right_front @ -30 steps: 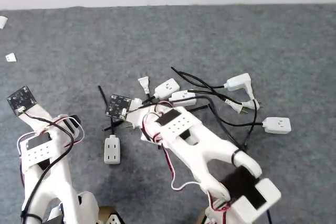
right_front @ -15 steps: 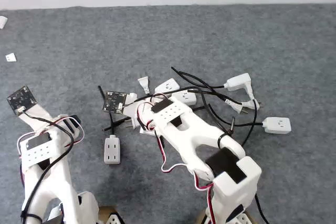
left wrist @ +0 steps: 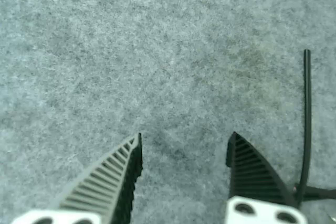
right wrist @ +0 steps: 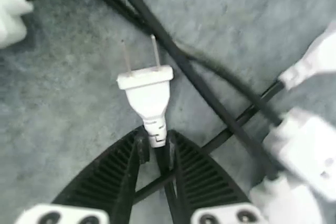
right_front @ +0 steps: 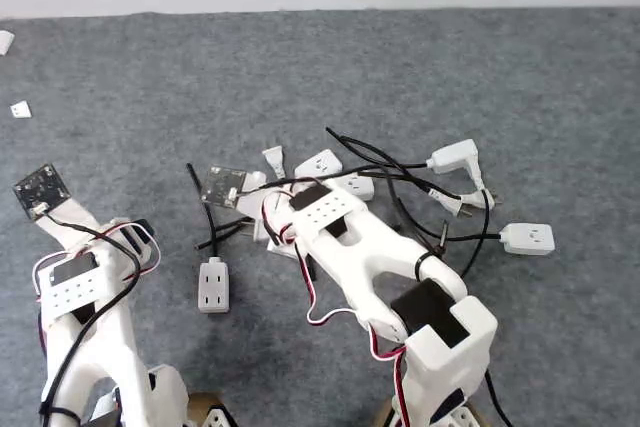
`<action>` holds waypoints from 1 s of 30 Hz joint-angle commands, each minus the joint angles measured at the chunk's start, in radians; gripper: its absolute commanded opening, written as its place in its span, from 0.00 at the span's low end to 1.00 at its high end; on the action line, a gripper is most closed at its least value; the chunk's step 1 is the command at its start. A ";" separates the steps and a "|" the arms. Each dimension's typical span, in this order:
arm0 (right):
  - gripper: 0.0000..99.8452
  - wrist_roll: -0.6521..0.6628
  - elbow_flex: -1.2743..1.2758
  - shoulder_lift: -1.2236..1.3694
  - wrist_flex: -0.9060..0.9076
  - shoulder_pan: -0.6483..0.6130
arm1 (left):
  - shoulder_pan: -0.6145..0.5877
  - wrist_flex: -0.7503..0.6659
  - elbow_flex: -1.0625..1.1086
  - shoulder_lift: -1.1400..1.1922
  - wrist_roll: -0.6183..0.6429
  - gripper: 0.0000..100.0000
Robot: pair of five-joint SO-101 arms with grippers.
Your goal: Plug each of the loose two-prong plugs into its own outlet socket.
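My right gripper (right wrist: 155,141) is shut on the neck of a white two-prong plug (right wrist: 146,88), whose prongs point away from me over the grey carpet among black cords (right wrist: 199,85). In the high view the right arm (right_front: 350,237) lies across the tangle of cords, plugs and sockets at the centre. A loose white outlet socket (right_front: 212,285) lies apart from it, towards the left arm. Another two-prong plug (right_front: 273,159) and a socket (right_front: 318,163) lie just beyond the right wrist. My left gripper (left wrist: 186,140) hangs open over bare carpet, beside a black cord end (left wrist: 306,119).
More white pieces lie to the right: an angled plug (right_front: 455,157), a small plug (right_front: 450,205) and a socket (right_front: 527,238), all on black cords. Two small white scraps (right_front: 20,109) sit at the far left. The carpet's far half is bare.
The right arm has folded in and pushed its wrist slightly farther from the base and to the left. The left arm has stayed still.
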 commanded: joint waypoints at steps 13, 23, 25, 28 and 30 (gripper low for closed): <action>0.01 -0.203 0.095 -0.641 0.503 0.219 | -0.002 -0.046 -0.041 0.002 0.005 0.24; 0.02 -0.209 0.407 -0.704 0.340 0.438 | -0.002 -0.044 -0.041 0.003 0.005 0.24; 0.02 -0.215 0.446 -0.682 0.283 0.440 | -0.002 -0.043 -0.041 0.003 0.005 0.24; 0.08 -0.324 0.436 -0.671 0.278 0.410 | -0.002 -0.043 -0.041 0.003 0.005 0.24; 0.13 -0.463 0.423 -0.668 0.263 0.384 | -0.002 -0.043 -0.041 0.003 0.005 0.24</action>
